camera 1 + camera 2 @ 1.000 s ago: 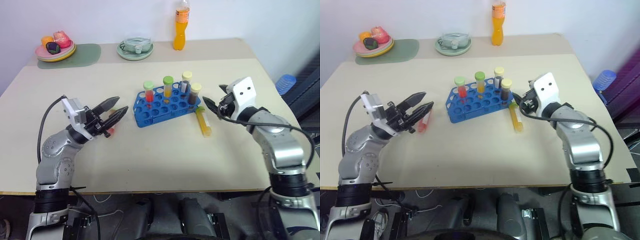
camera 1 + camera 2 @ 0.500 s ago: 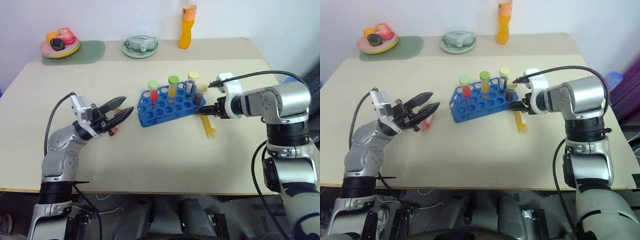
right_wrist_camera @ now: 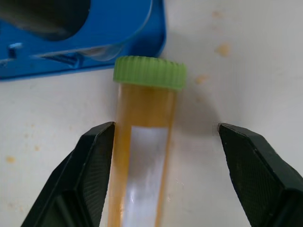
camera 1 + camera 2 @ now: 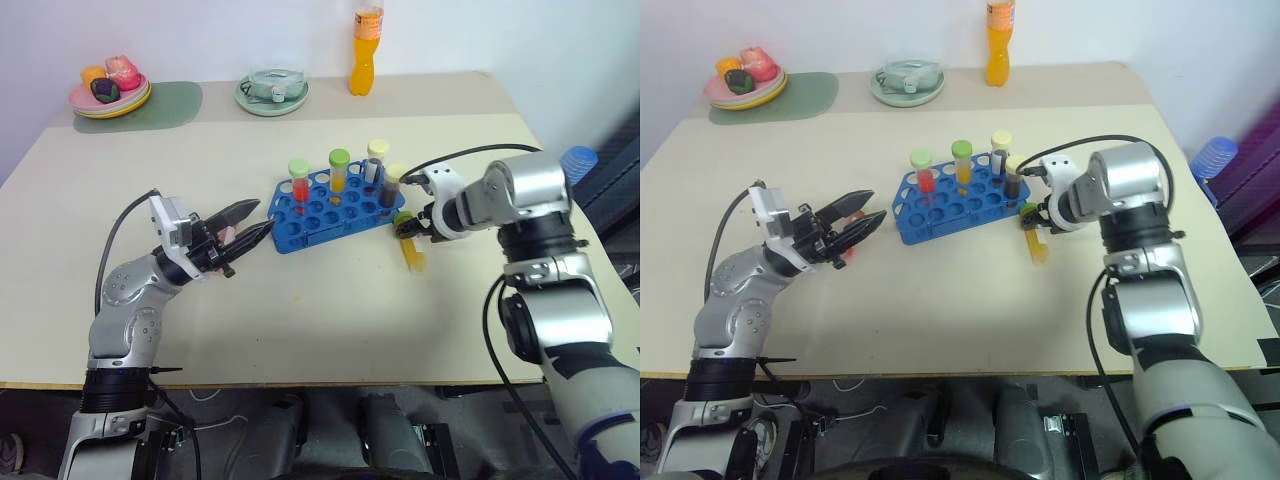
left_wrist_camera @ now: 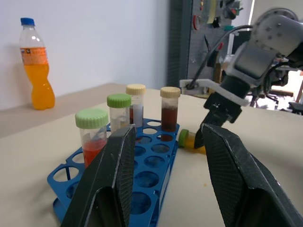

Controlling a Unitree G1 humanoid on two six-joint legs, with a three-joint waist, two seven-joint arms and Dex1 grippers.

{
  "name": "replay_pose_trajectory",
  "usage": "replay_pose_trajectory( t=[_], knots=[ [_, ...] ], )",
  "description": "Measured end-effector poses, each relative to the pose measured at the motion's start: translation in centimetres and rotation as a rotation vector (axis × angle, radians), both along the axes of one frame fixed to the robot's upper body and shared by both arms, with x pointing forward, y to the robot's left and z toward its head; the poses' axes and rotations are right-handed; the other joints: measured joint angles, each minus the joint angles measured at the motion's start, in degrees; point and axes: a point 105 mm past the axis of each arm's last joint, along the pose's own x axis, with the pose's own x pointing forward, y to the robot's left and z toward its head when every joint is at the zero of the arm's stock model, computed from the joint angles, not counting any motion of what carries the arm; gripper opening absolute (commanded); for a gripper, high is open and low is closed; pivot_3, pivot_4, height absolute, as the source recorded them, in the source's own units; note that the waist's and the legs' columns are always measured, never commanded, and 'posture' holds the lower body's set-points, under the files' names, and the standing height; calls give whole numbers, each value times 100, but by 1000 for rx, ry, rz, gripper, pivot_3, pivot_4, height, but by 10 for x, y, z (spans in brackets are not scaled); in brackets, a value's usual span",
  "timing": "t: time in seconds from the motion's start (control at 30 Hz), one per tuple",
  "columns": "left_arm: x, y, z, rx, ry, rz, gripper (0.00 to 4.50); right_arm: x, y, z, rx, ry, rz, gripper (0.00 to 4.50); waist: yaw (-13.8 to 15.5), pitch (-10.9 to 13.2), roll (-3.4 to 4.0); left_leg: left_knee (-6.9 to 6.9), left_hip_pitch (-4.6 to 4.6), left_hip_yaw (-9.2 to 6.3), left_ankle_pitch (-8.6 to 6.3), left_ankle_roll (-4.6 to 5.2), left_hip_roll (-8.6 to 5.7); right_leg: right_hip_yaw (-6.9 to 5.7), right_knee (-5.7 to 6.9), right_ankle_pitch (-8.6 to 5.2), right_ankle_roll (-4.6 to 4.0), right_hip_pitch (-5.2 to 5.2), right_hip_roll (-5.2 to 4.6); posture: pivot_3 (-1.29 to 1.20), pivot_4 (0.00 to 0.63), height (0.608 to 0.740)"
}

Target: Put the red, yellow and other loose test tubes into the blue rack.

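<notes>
From the head camera, the yellow tube (image 4: 410,250) lies flat on the table (image 4: 330,310) just off the blue rack (image 4: 330,205) at about 4 o'clock, long axis running 12 to 6, green cap toward the rack. The right gripper (image 4: 418,228) hangs right over the cap end, so that arm's clearly nearer. The left gripper (image 4: 250,228), jaws parted and empty, sits at the rack's 9 o'clock with a red tube (image 4: 840,262) lying under it. Right wrist cam: fingers (image 3: 92,163) spread, one touching the tube, rack edge close behind the cap. Left wrist cam: four tubes already standing in the rack.
</notes>
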Motion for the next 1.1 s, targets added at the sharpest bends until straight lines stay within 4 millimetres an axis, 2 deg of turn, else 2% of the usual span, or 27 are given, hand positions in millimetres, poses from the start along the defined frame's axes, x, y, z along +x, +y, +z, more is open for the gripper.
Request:
replay_pose_trajectory(
  t=[0.1,0.13,0.23,0.3,0.33,0.67,0.83,0.9,0.93,1.03,1.1],
  knots=[
    [0,-1,0,-1,5,5,2250,6,1,-1,-10,0,-15,3524,19,-1,-1,1,0,0,1,-1,0,0,-1,0,0,1,0,0,150,740],
    [-1,-1,0,0,6,6,2250,8,1,-2,-15,-8,-18,3293,19,-2,-2,4,0,0,1,-1,0,0,-1,0,0,2,0,0,150,740],
    [-4,-1,-3,2,15,9,2250,13,-1,-3,-43,-31,-6,2281,4,-3,-1,6,1,3,1,-1,0,0,1,2,-1,2,1,0,150,740],
    [-4,0,-3,4,18,13,2250,14,1,-3,-64,-39,23,1250,-11,-4,-2,6,3,2,0,0,1,0,5,3,-2,2,2,0,150,740],
    [-4,0,-3,5,20,16,2250,13,2,-2,-79,-42,41,1140,-22,-4,-2,6,3,1,0,0,2,0,6,4,-3,2,3,0,150,740],
    [-5,1,-2,13,27,25,2250,-5,-1,-6,-171,-76,223,1140,-23,-6,-5,5,1,-2,-5,8,1,-1,-1,4,-3,4,1,0,150,740],
    [-5,1,-1,16,25,26,2250,-28,2,-9,-111,-87,398,1140,72,-6,-6,6,-6,-2,-10,16,1,-3,-8,4,-3,3,0,0,150,740],
    [-5,1,-1,17,24,23,2250,-39,10,-7,-53,-100,485,1140,67,-5,-7,5,-7,-1,-11,18,1,-3,-9,4,-3,1,0,0,150,740],
    [-5,2,0,19,23,24,2250,-52,22,-3,36,-127,573,1140,67,-5,-7,4,-8,-3,-12,18,3,-3,-9,4,-3,0,0,0,150,740],
    [-3,2,0,17,23,26,2250,-79,60,21,280,-214,784,1140,7,-4,-7,5,-6,1,-13,20,6,-3,-3,4,-2,-3,3,0,150,740],
    [-2,3,0,15,22,31,2250,-86,77,39,397,-319,860,1140,21,-8,-14,9,-3,-2,-12,19,8,-4,0,7,-4,2,4,0,150,740]
  ],
)
